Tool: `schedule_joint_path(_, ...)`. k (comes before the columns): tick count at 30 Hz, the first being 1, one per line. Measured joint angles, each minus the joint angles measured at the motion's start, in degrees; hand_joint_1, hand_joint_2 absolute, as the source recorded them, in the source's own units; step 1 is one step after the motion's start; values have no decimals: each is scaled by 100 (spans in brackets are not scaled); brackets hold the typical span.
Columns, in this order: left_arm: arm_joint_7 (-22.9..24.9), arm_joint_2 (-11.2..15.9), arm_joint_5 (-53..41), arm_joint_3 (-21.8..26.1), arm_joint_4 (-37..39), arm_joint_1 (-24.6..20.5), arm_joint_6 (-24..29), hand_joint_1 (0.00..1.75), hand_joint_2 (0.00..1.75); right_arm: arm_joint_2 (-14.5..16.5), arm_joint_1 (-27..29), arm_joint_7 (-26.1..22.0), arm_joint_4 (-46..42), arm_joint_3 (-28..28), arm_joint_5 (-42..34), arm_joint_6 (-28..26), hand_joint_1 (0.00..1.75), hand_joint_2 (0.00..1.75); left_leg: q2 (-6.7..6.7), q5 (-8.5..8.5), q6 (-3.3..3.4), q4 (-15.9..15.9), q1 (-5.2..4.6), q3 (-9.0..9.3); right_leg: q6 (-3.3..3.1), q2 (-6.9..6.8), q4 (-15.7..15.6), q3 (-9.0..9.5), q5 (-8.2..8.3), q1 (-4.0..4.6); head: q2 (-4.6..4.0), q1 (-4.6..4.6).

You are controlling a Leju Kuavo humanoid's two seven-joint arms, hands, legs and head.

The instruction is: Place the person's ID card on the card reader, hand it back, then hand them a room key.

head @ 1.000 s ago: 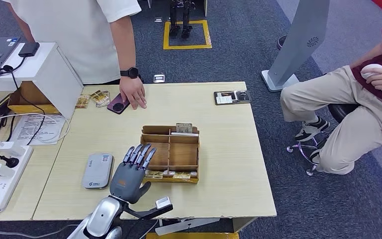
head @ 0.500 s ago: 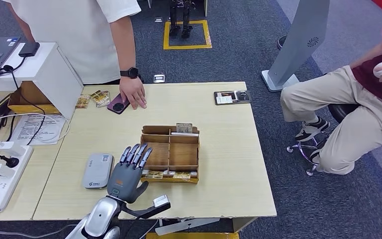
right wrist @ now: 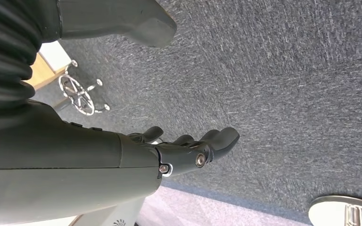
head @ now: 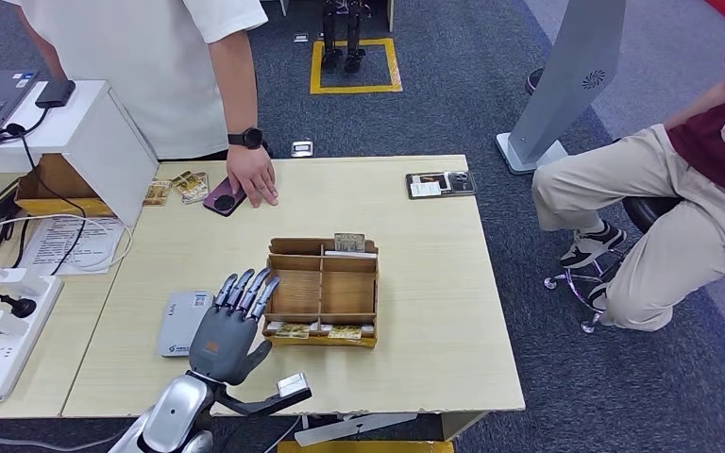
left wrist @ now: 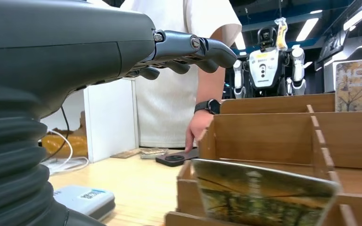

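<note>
My left hand [head: 227, 326] hovers flat over the table with its fingers spread and nothing in it, between the grey card reader [head: 179, 324] and the wooden card box [head: 323, 291]. Picture-printed key cards [head: 319, 331] stand in the box's front slot, and one of these key cards [left wrist: 259, 197] looms close in the left wrist view. The left hand [left wrist: 99, 47] also reaches over the card reader [left wrist: 82, 200] there. A person's hand [head: 250, 179] rests on a dark phone [head: 223, 201] at the far edge, beside some small cards [head: 189, 185]. My right hand [right wrist: 122, 160] hangs over the carpet, its fingers extended and holding nothing.
A white stand [head: 94, 142] with a laptop and cables [head: 57, 241] is at the left. A power strip [head: 9, 340] lies along the left edge. A dark card holder [head: 441, 184] lies far right on the table. A seated person [head: 661, 208] is off to the right.
My left hand has barely moved, still beside the box's front corner and next to the card reader. The standing person's hand has stayed put.
</note>
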Motion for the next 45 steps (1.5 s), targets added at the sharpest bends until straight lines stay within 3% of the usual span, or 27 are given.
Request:
schedule_joint_path(10, -87, 397, -26, -13, -508, 110, -371, 0, 175, -6, 2, 0, 0, 0, -49, -1, 0, 175, 0, 0, 0, 0, 0, 0, 0, 0, 0, 0, 0, 0, 0, 1)
schedule_joint_path(19, -142, 536, 35, -154, -585, 118, -611, 0, 175, -10, 2, 0, 0, -2, -57, -1, 0, 175, 0, 0, 0, 0, 0, 0, 0, 0, 0, 0, 0, 0, 0, 1)
schedule_joint_path(36, -116, 534, 131, -243, -575, 43, -766, 0, 175, -24, 0, 16, 0, -2, -5, 1, 0, 175, 0, 0, 0, 0, 0, 0, 0, 0, 0, -2, 0, 0, 0, 0)
schedule_joint_path(45, -290, 372, 382, -493, -427, -237, -876, 0, 175, -30, -6, 44, 0, 6, 98, 4, 0, 175, 0, 0, 0, 0, -1, 0, 0, 0, 0, -2, 0, -1, 0, 1)
